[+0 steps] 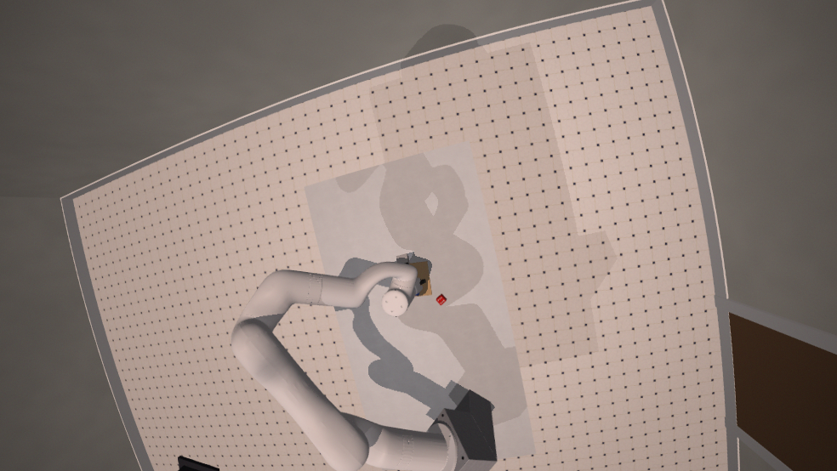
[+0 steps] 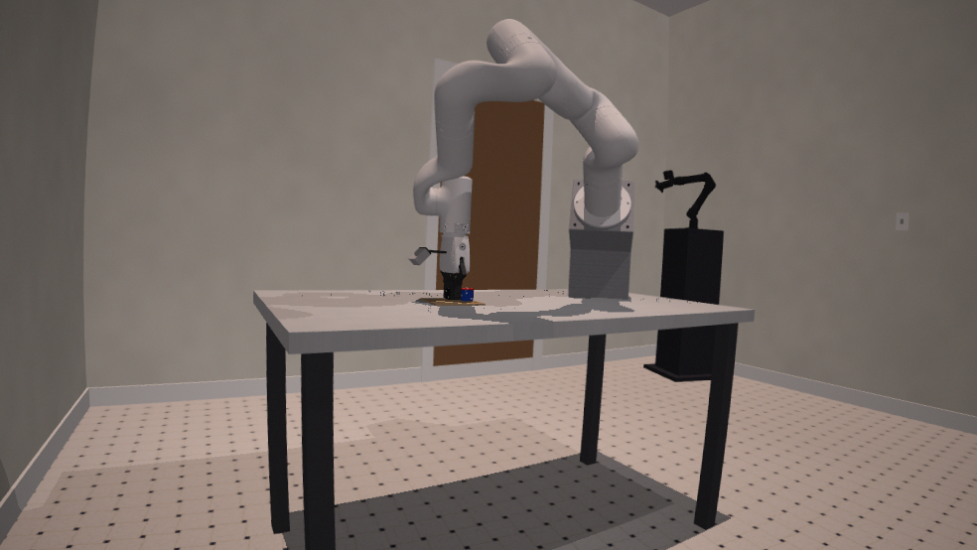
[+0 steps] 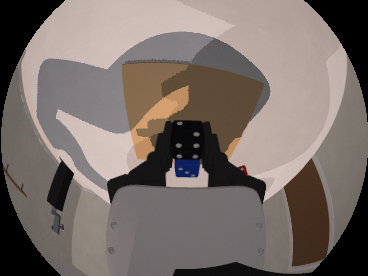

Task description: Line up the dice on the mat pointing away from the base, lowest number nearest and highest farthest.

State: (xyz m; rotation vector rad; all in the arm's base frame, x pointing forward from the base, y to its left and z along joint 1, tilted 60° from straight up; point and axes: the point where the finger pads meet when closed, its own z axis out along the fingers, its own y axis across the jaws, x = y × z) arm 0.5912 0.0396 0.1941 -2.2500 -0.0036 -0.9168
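My gripper (image 3: 187, 131) (image 2: 452, 292) is shut on a black die (image 3: 187, 144) with white pips. It holds the die down at the tan mat (image 3: 223, 97) (image 1: 423, 269) (image 2: 426, 300); I cannot tell whether the die touches the mat. A blue die (image 3: 187, 169) (image 2: 467, 294) stands on the mat right beside the fingers, on the base side. A red die (image 1: 441, 299) (image 3: 244, 169) lies on the table just off the mat's edge, to the right in the overhead view. In that view the arm's wrist hides the gripper and both dice on the mat.
The grey table top (image 1: 351, 222) (image 2: 382, 321) carries the robot's base block (image 1: 468, 423) (image 2: 600, 262) at one end. A black stand with a small camera arm (image 2: 691, 262) is beside the table.
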